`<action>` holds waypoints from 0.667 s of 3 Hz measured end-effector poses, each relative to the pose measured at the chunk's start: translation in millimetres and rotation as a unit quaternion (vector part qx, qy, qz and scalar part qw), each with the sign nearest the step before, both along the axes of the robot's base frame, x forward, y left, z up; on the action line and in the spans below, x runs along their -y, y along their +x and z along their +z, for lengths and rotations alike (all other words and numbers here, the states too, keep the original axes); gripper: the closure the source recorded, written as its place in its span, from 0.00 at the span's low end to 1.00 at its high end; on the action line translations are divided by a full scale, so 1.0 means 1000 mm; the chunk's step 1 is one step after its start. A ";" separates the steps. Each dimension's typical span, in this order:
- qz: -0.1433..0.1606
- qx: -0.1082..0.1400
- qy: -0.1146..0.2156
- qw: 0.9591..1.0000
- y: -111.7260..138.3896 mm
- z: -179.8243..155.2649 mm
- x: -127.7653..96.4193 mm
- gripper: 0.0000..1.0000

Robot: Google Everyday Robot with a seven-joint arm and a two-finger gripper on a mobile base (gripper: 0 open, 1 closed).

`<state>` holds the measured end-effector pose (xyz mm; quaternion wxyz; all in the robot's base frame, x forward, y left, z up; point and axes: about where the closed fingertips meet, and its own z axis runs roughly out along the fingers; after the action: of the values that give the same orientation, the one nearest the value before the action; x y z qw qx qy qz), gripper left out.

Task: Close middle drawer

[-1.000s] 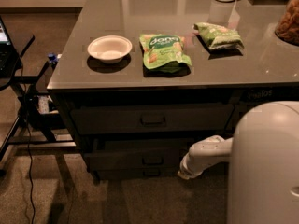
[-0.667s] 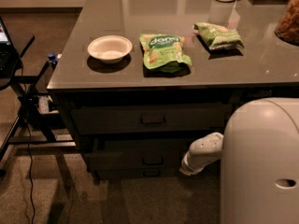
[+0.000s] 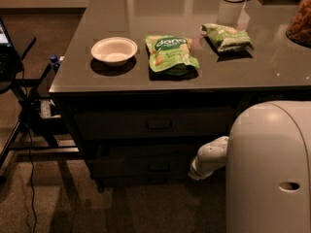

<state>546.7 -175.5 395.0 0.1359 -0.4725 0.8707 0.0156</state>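
The top drawer (image 3: 121, 125) is the wide dark front under the countertop, with a small loop handle (image 3: 159, 125) at its centre. I cannot tell how far out it stands. The dark middle drawer (image 3: 126, 166) with a dark handle lies below it. My white arm (image 3: 210, 157) reaches left from the big white casing (image 3: 269, 169) at the lower right. Its end points at the right end of the lower drawer front. My gripper (image 3: 191, 175) is at that end, white against the dark cabinet.
On the grey countertop (image 3: 97, 81) lie a white bowl (image 3: 114, 50), a green snack bag (image 3: 170, 55) and a second green bag (image 3: 226, 37). A black stand with a cable (image 3: 29, 130) is on the floor at the left. Brown floor lies in front.
The white casing has shifted a little to the left. The arm's end has stayed near the right end of the lower drawer front. The drawers look the same.
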 end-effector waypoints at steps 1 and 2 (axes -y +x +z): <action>0.000 0.000 0.000 1.000 0.000 0.000 0.000 0.58; 0.000 0.000 0.000 1.000 0.000 0.000 0.000 0.36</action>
<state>546.7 -175.5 394.9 0.1359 -0.4725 0.8707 0.0156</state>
